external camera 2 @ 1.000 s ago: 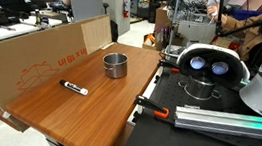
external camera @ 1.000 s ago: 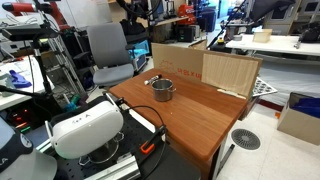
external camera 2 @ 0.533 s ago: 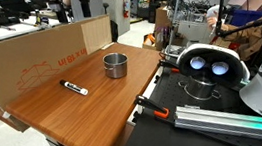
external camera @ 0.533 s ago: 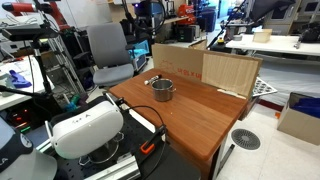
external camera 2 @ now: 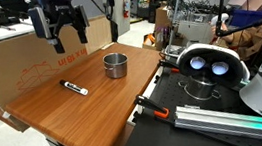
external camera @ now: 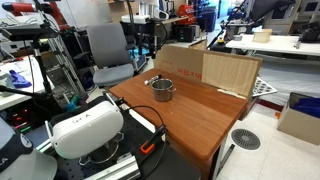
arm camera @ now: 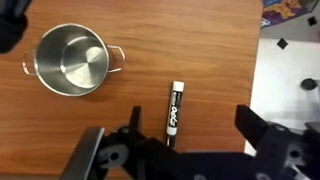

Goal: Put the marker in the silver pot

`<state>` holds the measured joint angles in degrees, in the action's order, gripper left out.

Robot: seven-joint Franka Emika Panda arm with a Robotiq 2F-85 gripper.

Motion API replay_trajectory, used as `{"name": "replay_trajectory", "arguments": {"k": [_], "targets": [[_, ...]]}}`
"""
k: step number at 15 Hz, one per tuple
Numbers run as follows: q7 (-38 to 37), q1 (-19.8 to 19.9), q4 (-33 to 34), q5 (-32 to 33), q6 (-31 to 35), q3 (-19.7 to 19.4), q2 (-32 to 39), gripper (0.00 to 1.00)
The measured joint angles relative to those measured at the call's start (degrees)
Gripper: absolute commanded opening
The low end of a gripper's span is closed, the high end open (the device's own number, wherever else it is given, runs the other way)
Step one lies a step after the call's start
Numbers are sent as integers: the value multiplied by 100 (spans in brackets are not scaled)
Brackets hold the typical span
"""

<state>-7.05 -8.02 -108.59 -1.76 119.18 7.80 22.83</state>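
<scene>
One worktop (external camera 2: 94,116): brown wood, seen in both exterior views (external camera: 205,115) and filling most of the wrist view (arm camera: 210,40); it carries only the pot and the marker.
Cardboard wall (external camera 2: 24,64): stands upright along the far edge of the worktop, behind both things; also seen in an exterior view (external camera: 228,72).
Tool (external camera 2: 69,34): hangs in the air above the worktop, in front of the cardboard wall, fingers pointing down. Its fingers are spread wide and it has hold of nothing. In the wrist view the two fingers stand on either side of the marker, clear of it.
Pot (external camera 2: 116,65): small, round, shiny metal, upright on the worktop and empty inside; its small side handles show in the wrist view (arm camera: 70,60). It is also seen in an exterior view (external camera: 163,90).
Marker (external camera 2: 73,88): lies flat on the bare worktop, outside the pot and near it but not touching. The wrist view (arm camera: 174,113) shows a pale barrel with white lettering on a dark label.
</scene>
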Motion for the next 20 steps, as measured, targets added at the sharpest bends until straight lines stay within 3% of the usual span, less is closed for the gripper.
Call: {"name": "replay_trajectory", "arguments": {"k": [8,20], "targets": [[-413,-225,388,73,24,-58,794,100],[-1400,-775,1079,805,350,-535,1722,100]]}}
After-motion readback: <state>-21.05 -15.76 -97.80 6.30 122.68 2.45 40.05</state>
